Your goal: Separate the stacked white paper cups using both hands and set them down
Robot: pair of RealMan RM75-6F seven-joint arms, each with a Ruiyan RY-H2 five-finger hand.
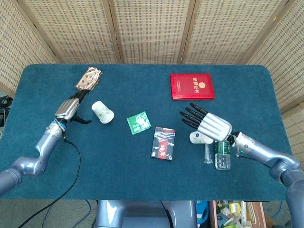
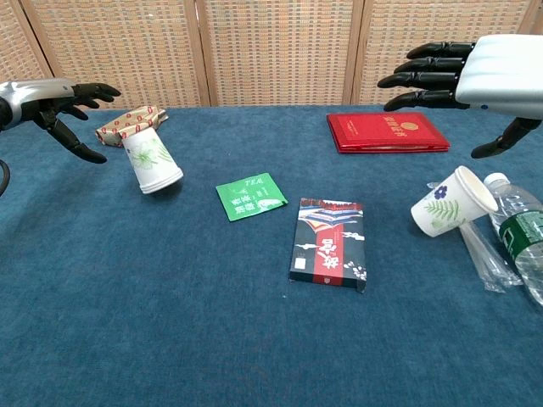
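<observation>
The two white paper cups are apart now and no hand is holding them. One cup [image 1: 102, 112] sits on the blue table [image 1: 47, 156] on the robot's left side, tipped over a bit, with a green leaf picture on it, near a little wrapped snack [image 1: 88, 78]. The left hand [image 1: 70, 109] is just beside this cup with its fingers spread wide, and it holds nothing. In the chest view that hand [image 2: 53, 108] is up off the table and the cup [image 2: 152, 160] is down below it, a little to the side. The other cup [image 2: 448, 203] is on the right side, leaning over, with a blue flower and green leaves on it. It rests against some clear plastic straws [image 2: 489, 257], and a water bottle [image 2: 522, 233] lies just beside it. The right hand [image 1: 207, 123] floats above this cup [image 1: 200, 138] with its dark fingers stretched out flat and apart, and it holds nothing. In the middle of the table lie a green tea packet [image 1: 138, 123] and a dark box with red on it [image 1: 163, 142]. A red book [image 1: 191, 86] lies farther back. Behind the table stands a woven screen [image 1: 152, 28].
</observation>
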